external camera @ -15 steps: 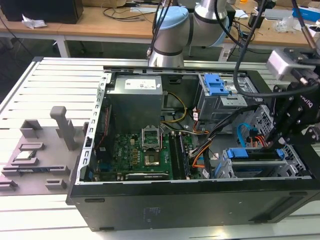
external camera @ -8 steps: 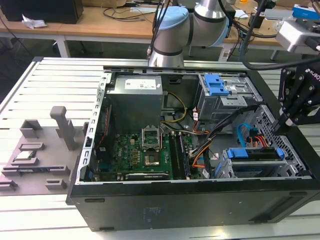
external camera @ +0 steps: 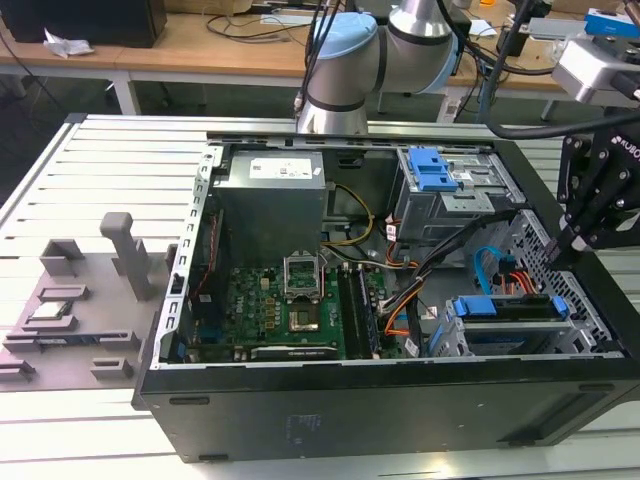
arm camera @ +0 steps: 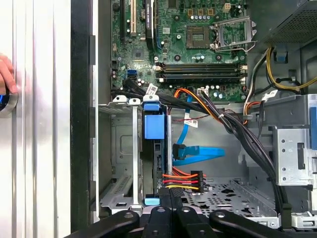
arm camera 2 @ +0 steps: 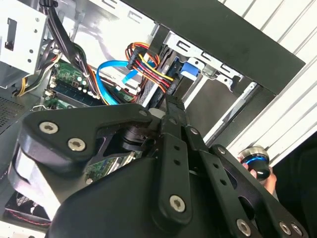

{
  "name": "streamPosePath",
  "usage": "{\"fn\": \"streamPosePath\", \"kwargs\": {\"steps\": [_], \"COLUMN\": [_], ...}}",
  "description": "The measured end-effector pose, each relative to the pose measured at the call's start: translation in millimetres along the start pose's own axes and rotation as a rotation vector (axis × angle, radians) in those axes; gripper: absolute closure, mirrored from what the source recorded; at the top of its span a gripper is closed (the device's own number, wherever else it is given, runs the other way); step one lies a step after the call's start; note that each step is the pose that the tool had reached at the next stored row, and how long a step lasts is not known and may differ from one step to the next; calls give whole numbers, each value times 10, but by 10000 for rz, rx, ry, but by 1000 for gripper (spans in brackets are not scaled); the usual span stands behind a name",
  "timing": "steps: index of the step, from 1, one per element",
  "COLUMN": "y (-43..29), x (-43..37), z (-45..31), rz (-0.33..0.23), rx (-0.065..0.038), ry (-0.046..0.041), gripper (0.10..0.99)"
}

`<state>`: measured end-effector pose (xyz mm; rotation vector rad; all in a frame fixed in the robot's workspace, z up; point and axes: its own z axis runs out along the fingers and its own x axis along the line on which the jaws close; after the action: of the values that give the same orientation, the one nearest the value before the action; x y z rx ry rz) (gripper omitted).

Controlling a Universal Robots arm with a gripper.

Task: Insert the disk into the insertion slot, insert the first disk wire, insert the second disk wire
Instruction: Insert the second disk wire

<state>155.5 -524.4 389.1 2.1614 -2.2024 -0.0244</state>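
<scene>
Disk (external camera: 505, 308) sits in slot (external camera: 455, 335), low at the exterior view's right, inside PC case (external camera: 330, 410). Gripper (external camera: 556, 250) just above it, fingers together, tip near red/yellow pwr wires (arm camera: 181, 179).

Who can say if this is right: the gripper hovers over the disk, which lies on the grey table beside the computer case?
Wrong place: the gripper hovers over the disk, but the exterior view shows the disk seated in the insertion slot inside the computer case, not on the table.
</scene>
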Motion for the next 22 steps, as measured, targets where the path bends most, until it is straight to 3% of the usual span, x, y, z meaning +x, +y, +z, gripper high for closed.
{"fn": "streamPosePath", "kwargs": {"steps": [5,7,8,9,11,13,20,22], "y": [0,0,1,1,9,104,281,367], "x": [0,0,0,0,-5,-5,-31,-59], "z": [-6,-8,-9,-10,-12,-4,41,95], "rz": [0,0,0,0,0,1,0,13], "rx": [0,0,0,0,0,-1,0,0], "ry": [0,0,0,0,4,0,0,14], "gripper": [973,851,851,784,784,784,784,784]}}
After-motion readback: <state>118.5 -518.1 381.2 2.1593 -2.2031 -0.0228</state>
